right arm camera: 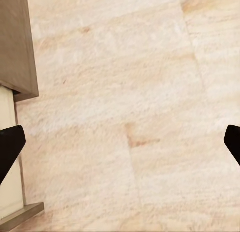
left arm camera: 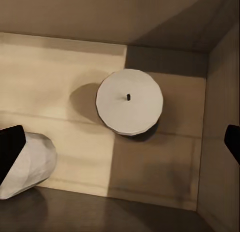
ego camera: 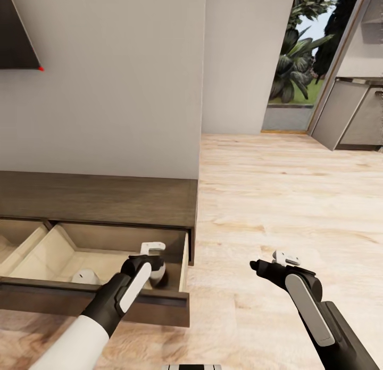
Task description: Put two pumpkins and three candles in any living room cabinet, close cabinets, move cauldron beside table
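The long dark brown cabinet (ego camera: 106,199) stands against the wall with its right drawer (ego camera: 183,263) pulled out, showing pale wood inside. My left gripper (ego camera: 155,264) hangs open over that drawer. Straight below it, a pale stubby candle (left arm camera: 129,101) stands upright on the drawer floor, apart from the fingers. A second candle (left arm camera: 27,164) lies tipped beside one fingertip (left arm camera: 10,147); it also shows in the head view (ego camera: 85,277). My right gripper (ego camera: 276,262) is open over bare floor, right of the cabinet's end (right arm camera: 17,46). The pumpkins, cauldron and table are out of view.
A second drawer (ego camera: 21,242) stands open to the left. The drawer's dark front (ego camera: 106,303) is close to my left forearm. Light wood floor (ego camera: 287,199) stretches right toward a glass doorway (ego camera: 298,66) and grey kitchen units (ego camera: 346,114). A dark screen (ego camera: 16,34) hangs on the wall.
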`<state>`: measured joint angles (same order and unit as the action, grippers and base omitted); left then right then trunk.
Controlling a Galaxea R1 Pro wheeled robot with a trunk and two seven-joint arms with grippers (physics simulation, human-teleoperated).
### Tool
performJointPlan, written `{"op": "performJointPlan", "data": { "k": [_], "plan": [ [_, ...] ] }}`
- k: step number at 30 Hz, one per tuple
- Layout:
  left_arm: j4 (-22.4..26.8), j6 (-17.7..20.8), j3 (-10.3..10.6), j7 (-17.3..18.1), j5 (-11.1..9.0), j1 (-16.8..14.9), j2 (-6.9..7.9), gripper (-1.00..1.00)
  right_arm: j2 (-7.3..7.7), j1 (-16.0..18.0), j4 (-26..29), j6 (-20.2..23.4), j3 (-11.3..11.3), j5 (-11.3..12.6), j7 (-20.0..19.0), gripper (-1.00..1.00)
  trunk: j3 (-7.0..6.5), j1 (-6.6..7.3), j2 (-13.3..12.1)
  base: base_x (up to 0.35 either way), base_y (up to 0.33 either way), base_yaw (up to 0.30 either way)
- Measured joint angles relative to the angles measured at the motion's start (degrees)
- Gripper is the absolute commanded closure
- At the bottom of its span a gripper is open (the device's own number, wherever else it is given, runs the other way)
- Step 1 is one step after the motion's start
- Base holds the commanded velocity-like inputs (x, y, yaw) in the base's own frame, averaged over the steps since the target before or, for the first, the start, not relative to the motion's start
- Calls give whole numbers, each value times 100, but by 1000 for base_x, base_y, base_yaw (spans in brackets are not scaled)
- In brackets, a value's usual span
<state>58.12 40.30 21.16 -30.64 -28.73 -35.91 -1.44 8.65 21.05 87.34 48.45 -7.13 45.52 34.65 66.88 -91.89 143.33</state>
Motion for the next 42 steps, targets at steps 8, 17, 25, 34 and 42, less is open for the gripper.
{"op": "performJointPlan", "data": {
  "k": [8,17,25,34,42],
  "plan": [
    [207,356,-481,8,-76,38,22,-100,0,0,-11,3,-2,0,0,-100,-177,21,-11,0,0,0],
    [777,806,-557,11,-80,78,39,-100,0,0,-33,0,-13,0,0,-100,-339,216,-371,-52,0,0],
    [849,813,-550,11,-80,102,26,-100,0,0,-38,0,-6,0,0,-100,-483,393,-692,-68,0,0],
    [1626,924,-567,4,-71,383,50,-100,0,0,-31,8,-5,0,0,-100,-644,589,-1053,-75,0,0],
    [1765,1042,-783,3,-63,446,78,-100,0,0,-37,9,-5,0,0,-100,-788,765,-1374,-146,0,0]
  ]
}}
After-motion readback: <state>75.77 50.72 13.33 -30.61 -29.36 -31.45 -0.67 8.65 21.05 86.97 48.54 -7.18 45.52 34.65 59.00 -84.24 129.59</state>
